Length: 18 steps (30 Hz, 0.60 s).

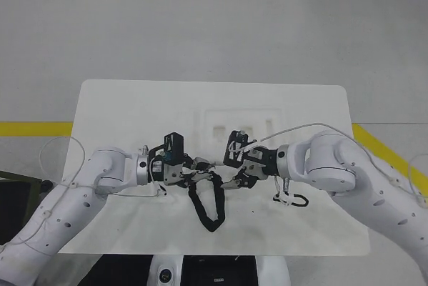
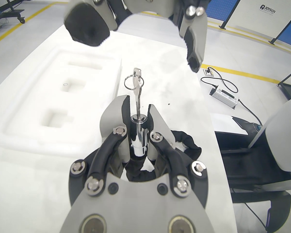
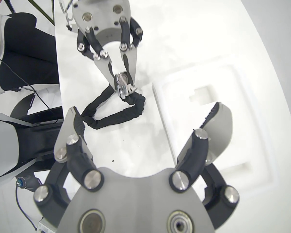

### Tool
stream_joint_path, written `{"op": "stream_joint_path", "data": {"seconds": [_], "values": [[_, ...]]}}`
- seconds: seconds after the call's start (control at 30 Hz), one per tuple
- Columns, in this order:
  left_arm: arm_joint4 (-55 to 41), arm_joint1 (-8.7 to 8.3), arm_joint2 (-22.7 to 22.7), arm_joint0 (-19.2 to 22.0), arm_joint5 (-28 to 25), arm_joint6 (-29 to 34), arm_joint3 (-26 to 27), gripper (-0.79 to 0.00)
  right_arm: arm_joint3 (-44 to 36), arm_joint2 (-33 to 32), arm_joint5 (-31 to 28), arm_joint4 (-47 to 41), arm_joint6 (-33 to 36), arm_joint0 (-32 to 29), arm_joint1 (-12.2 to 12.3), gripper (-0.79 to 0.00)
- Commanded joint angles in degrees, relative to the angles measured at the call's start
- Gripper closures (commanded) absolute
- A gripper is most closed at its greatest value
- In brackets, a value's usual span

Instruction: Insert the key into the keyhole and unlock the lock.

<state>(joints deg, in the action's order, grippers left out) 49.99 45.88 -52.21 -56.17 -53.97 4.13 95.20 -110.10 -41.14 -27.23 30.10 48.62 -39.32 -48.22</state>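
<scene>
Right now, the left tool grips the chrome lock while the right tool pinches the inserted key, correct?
No. The right tool is open, clear of the key; the left tool does grip the chrome lock, per the left wrist view.

There's the white foam tray (image 1: pixel 246 125), square recesses cut into it, sitting on the far half of the white table (image 1: pixel 121 107). On the tray's near side, off to the right, a small black looped item (image 1: pixel 292 199) hangs from the right arm's wrist, too small to make out. A yellow floor stripe (image 1: pixel 28 129) runs level with the tray. Well apart from the tray, past the table edge, a grey power brick (image 2: pixel 224 96) lies on the floor with its black cable.
</scene>
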Motion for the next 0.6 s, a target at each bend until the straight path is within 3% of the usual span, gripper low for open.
{"op": "stream_joint_path", "data": {"seconds": [0.0, 0.27, 0.33, 0.37, 0.4, 0.53, 0.57], "values": [[0.3, -0.15, -1.1, -0.6, -0.2, -0.5, 0.3, 0.0, 0.9, 0.3, -2.4, 0.7, -1.1, -1.3, 0.0, -0.785], [0.8, -0.45, -4.1, -2.7, -0.1, -1.2, 2.8, 0.0, 7.3, 6.1, -8.0, 4.7, -8.7, -1.5, -2.9, -0.785], [0.8, -0.4, -4.4, -3.0, -0.1, -1.0, 3.3, 0.0, 9.2, 7.2, -7.7, 5.8, -11.7, -0.9, -3.9, -0.625], [0.9, -0.38, -4.5, -3.2, -0.1, -0.9, 3.5, 0.0, 10.0, 7.6, -7.6, 6.3, -12.9, -0.6, -4.4, -0.468], [0.9, -0.34, -4.6, -3.3, -0.1, -0.8, 3.6, 0.0, 10.7, 7.9, -7.4, 6.9, -14.0, -0.4, -4.8, -0.391], [0.6, -0.18, -5.0, -3.6, -0.5, -0.8, 3.7, 0.0, 13.0, 8.5, -6.8, 8.1, -17.2, 0.2, -6.1, -0.203], [0.5, -0.13, -5.1, -3.6, -0.6, -0.8, 3.7, 0.0, 13.6, 8.8, -7.2, 8.0, -17.2, 0.4, -6.4, -0.117]]}}
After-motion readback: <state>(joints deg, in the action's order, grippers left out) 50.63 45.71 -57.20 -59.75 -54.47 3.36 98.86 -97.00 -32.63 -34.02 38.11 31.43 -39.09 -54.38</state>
